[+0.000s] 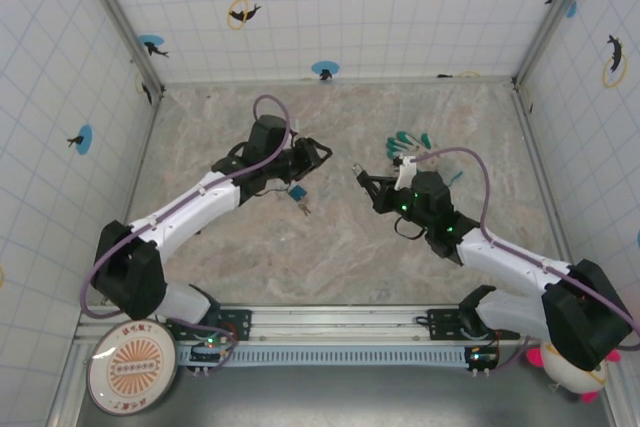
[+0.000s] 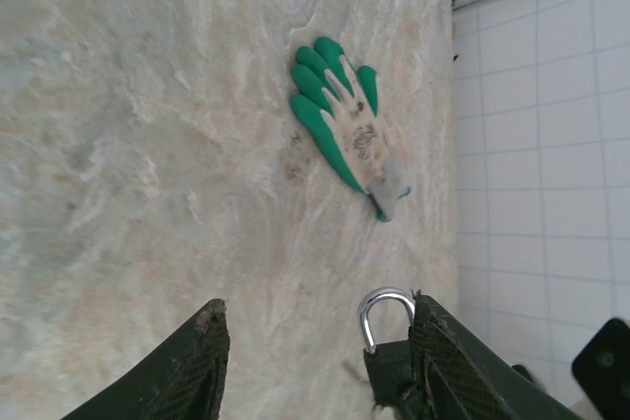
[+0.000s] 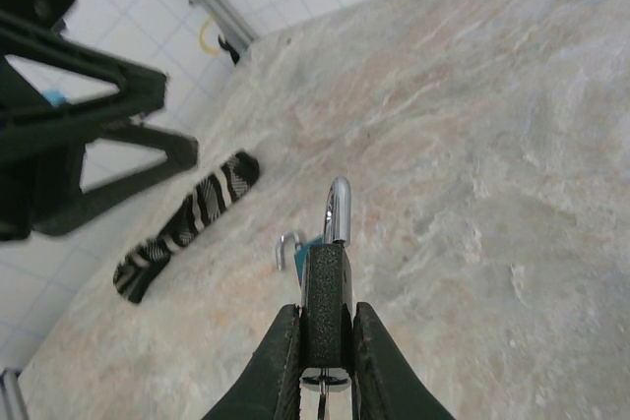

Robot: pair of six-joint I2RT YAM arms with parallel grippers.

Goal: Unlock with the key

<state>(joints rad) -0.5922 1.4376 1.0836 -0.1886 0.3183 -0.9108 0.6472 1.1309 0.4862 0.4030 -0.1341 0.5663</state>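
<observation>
My right gripper is shut on a small black padlock and holds it upright above the table, its silver shackle pointing away. A thin silver blade, which looks like the key seen edge-on, sticks out under the lock between the fingers. My left gripper is open with nothing between its fingers. It hovers just left of the right gripper. The black padlock shows beside the left gripper's right-hand finger. A small blue padlock lies on the table below, its shackle sprung open.
A green and grey glove lies flat on the marble table near the back right wall. A black and white striped strap lies on the table under the left arm. The blue padlock sits between the two arms.
</observation>
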